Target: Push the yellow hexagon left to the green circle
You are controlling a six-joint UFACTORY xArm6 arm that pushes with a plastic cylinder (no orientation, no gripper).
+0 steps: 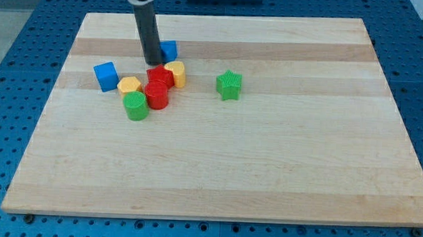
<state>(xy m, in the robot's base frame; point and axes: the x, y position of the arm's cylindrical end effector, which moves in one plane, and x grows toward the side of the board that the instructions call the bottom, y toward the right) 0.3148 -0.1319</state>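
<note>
The yellow hexagon (129, 85) lies at the view's upper left, touching the top of the green circle (135, 106). My tip (154, 62) stands up and to the right of the hexagon, just above a red block (160, 76) and left of a blue block (169, 50) partly hidden behind the rod. A red cylinder (157, 96) sits right of the green circle and touches it. A second yellow block (175, 73) rests against the right side of the red block.
A blue cube (106, 76) stands left of the cluster. A green star (229, 85) sits alone to the right. The wooden board (266, 171) lies on a blue perforated table (4, 124).
</note>
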